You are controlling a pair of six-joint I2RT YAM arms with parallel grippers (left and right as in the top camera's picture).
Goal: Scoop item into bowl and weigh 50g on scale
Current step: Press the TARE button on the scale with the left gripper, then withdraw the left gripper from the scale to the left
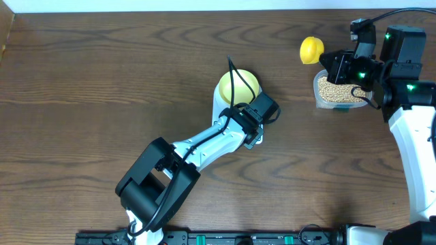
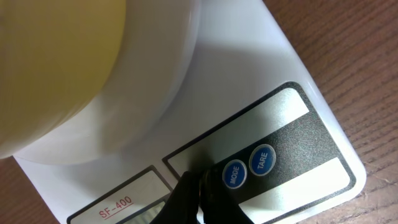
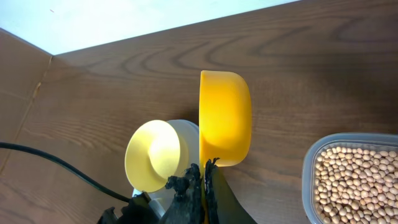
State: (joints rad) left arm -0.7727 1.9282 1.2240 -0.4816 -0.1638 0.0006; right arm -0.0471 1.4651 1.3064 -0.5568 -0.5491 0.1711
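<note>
Dark wood table (image 1: 82, 82), bowl (image 1: 238, 85) on the scale (image 2: 267, 81) at frame centre. Left end effector (image 2: 198, 183), pinched closed and empty, sat beside the MODE button (image 2: 234, 175). A press there instead of the TARE button (image 2: 262, 160) might spoil the weighing. Right end effector (image 3: 202, 186) clamped the scoop (image 3: 224, 118), beans (image 3: 354, 180) lower right.

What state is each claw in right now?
Left claw: closed, empty, tips at the scale.
Right claw: closed on the scoop.

Dark wood-grain table (image 1: 102, 82); white wall (image 3: 155, 18) behind.
</note>
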